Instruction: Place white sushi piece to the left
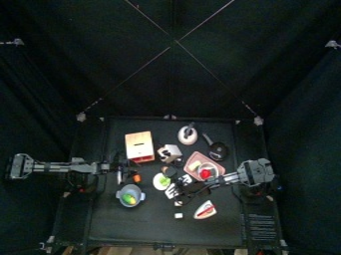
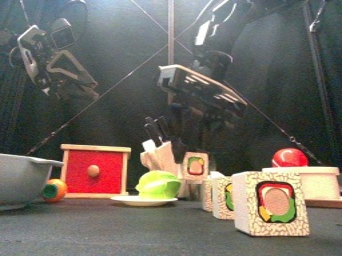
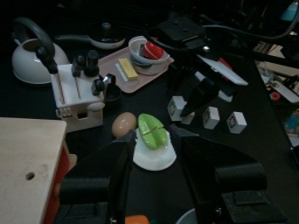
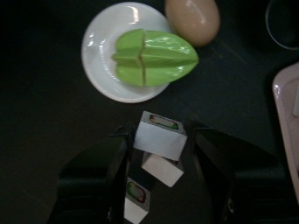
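Seen from the right wrist, the white sushi piece (image 4: pixel 162 140) is a small white block held up off the black table. My right gripper (image 4: pixel 162 162) hangs tilted over it, with one jaw on each side, holding it. Two more sushi blocks (image 4: pixel 165 171) lie just behind it in the same gap. From above, the right gripper (image 1: pixel 184 182) is over the table's middle. The left gripper (image 3: pixel 158 188) stands open and holds nothing at the table's left (image 1: pixel 118 176).
A white plate (image 4: pixel 100 70) with a green cut fruit (image 4: pixel 146 54) and an egg (image 4: pixel 193 17) lie just beyond the sushi. A red-fronted wooden box (image 2: pixel 96 170), a kettle (image 3: pixel 30 52), a pink tray (image 3: pixel 122 70) and large patterned sushi rolls (image 2: pixel 267 205) crowd the table.
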Controlling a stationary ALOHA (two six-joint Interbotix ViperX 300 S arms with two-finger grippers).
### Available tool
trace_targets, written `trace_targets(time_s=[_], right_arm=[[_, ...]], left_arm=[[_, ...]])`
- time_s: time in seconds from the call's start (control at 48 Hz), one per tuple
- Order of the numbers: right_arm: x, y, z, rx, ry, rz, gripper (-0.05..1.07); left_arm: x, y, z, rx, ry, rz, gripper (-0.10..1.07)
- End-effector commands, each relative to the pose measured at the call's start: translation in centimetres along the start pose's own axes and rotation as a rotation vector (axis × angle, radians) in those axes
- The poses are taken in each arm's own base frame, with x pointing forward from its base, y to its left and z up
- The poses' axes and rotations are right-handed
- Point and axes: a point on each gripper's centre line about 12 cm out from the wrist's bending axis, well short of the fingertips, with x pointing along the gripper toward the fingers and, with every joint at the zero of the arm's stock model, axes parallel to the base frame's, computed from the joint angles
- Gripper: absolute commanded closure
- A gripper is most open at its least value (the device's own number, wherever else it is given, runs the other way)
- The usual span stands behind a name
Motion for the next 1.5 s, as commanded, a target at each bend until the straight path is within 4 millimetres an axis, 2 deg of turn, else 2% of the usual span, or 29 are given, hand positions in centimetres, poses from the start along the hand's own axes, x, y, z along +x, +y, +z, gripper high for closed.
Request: trace_targets(time_s=[0.0,0.208,0.438,0.625,0.979,1.292,1.479], right_arm=[[-2.5,1.7,1.0,-0.092,-0.043,0.077,0.31],[-2.4,4.9,0.1,-0.347,-0.083,0.155,0.31],[-2.0,8.8,-1.7,-0.638,-0.115,0.212,0.31],[-1.7,11.2,-2.2,-0.745,-0.122,0.232,0.30],[0.1,12.2,-3.0,-0.832,-0.047,0.221,0.30],[-0.3,12.7,-2.4,-0.961,-0.054,0.218,0.30],[0.1,13.0,-2.6,-1.046,-0.044,0.229,0.30]], left_arm=[[0.1,-0.1,0.5,0.002,-0.012,-0.002,0.21],[0.1,0.0,0.3,-0.002,0.000,0.002,0.21],[0.1,0.0,0.3,0.000,0.000,0.000,0.21],[0.1,0.0,0.3,-0.003,0.000,0.002,0.21],[0.1,0.0,0.2,-0.002,0.001,0.001,0.21],[0.1,0.0,0.2,0.000,0.003,0.002,0.21],[0.0,0.0,0.1,0.000,0.003,0.002,0.21]])
